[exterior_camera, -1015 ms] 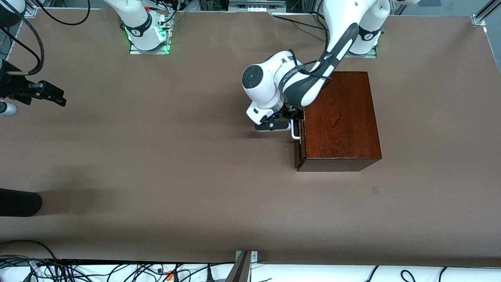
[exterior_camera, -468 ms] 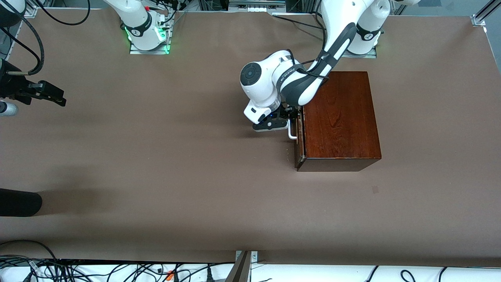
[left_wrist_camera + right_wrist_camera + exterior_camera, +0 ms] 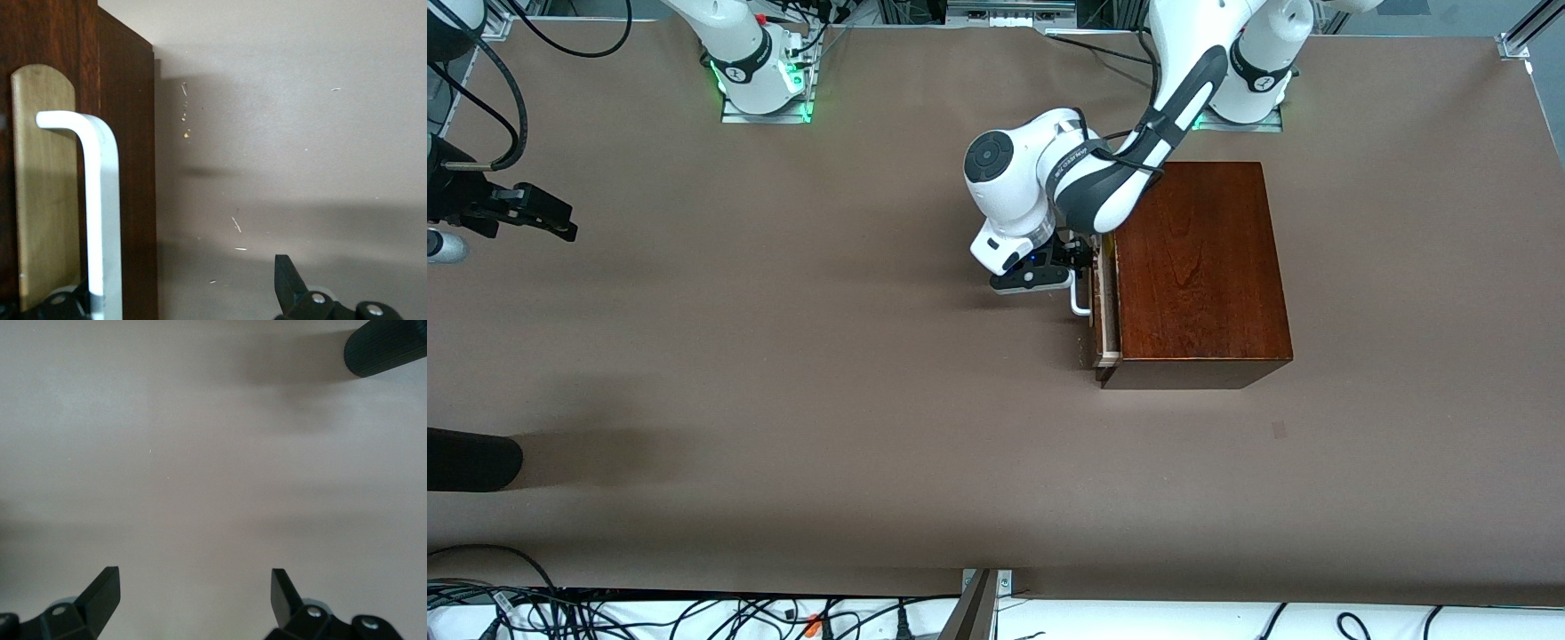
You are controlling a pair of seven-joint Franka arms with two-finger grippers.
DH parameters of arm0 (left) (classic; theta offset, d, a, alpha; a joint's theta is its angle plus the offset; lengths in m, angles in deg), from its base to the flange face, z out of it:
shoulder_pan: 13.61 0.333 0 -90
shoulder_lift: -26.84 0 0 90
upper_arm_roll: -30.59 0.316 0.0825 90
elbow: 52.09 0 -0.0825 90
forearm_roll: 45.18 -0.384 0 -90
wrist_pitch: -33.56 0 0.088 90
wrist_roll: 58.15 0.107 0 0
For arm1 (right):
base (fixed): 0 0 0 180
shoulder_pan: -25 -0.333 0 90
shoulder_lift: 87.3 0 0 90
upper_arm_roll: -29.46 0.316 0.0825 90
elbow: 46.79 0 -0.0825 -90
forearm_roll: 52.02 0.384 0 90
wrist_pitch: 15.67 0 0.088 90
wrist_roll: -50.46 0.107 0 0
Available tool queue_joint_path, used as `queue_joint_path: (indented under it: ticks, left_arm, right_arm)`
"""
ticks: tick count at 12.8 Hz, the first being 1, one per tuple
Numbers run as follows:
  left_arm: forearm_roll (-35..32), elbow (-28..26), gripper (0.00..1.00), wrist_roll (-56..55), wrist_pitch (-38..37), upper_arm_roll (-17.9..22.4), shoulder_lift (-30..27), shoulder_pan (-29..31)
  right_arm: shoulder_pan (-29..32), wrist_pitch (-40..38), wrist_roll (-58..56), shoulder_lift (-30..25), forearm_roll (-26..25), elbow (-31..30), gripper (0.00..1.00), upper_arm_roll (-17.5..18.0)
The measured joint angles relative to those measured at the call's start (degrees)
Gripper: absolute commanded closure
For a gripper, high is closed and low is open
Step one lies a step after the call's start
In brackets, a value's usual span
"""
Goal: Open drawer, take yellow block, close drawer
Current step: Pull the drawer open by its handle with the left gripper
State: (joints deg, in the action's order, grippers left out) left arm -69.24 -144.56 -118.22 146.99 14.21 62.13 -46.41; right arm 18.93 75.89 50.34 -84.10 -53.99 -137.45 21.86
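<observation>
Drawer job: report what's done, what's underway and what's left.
Done: the drawer stands open a crack, a pale strip showing. In hand: the left pincer, fingers open, straddles the white handle. Left: open it fully, take the yellow block, which is barely visible, then close. The right pincer waits open over the table.

Glossy reddish wooden box (image 3: 1200,267), smooth white handle (image 3: 100,200), matt brown table (image 3: 783,356)
</observation>
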Motion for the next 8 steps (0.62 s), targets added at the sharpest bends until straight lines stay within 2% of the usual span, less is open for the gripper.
queue_joint_path:
  ticks: [8]
  left_arm:
    - [4.7,5.6,0.0,0.0,0.2,0.6,2.2,-2.1]
  right_arm:
    - [0.0,0.0,0.0,0.0,0.0,0.0,0.0,0.0]
